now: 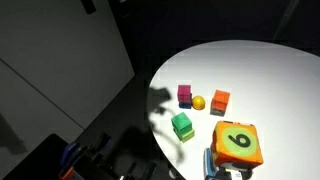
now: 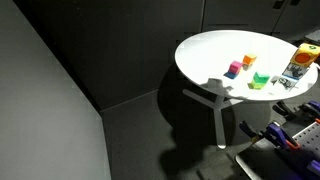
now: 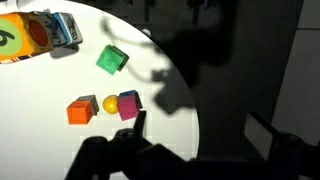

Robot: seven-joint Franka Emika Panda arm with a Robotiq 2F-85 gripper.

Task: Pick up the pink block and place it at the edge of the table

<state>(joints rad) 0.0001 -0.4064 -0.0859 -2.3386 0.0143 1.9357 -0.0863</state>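
The pink block [image 1: 185, 95] is a small magenta cube on the round white table [image 1: 270, 75], near its curved rim. It also shows in an exterior view [image 2: 233, 70] and in the wrist view [image 3: 128, 104]. In the wrist view my gripper [image 3: 200, 135] is a dark silhouette at the bottom, high above the table's rim. Its fingers are spread wide with nothing between them. The pink block lies just up and left of the left finger, apart from it. The gripper cannot be made out in either exterior view.
A yellow ball [image 3: 111, 104] and an orange cube [image 3: 80, 110] lie in a row beside the pink block. A green cube [image 3: 112, 59] lies further in. A numbered orange-green box [image 3: 25, 35] with a small blue-white object [image 3: 65, 30] stands beyond. Dark floor lies past the rim.
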